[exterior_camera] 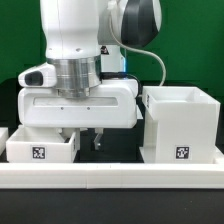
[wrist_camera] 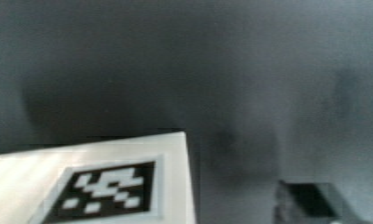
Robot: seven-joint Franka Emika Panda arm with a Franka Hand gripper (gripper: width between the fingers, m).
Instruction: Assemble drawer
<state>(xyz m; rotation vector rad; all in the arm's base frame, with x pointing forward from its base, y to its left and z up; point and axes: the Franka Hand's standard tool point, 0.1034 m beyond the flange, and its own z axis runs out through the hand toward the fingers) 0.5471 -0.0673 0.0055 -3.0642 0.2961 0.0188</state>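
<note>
A shallow white drawer tray [exterior_camera: 40, 148] with a black-and-white tag stands on the table at the exterior view's left. The tall white housing [exterior_camera: 181, 124], also tagged, stands at the exterior view's right. My gripper [exterior_camera: 83, 140] hangs low between them, close by the tray's nearer end wall, with its jaws apart and that wall between them. The wrist view is blurred. It shows the tray's tagged face [wrist_camera: 98, 190] and one dark fingertip [wrist_camera: 318, 200] over bare dark table. The other finger is hidden. A sliver of another white part [exterior_camera: 3, 136] shows at the left edge.
A long low white border rail [exterior_camera: 110, 172] runs along the front of the table, in front of the tray and the housing. A white cable [exterior_camera: 160, 68] loops from the arm above the housing. The backdrop is green.
</note>
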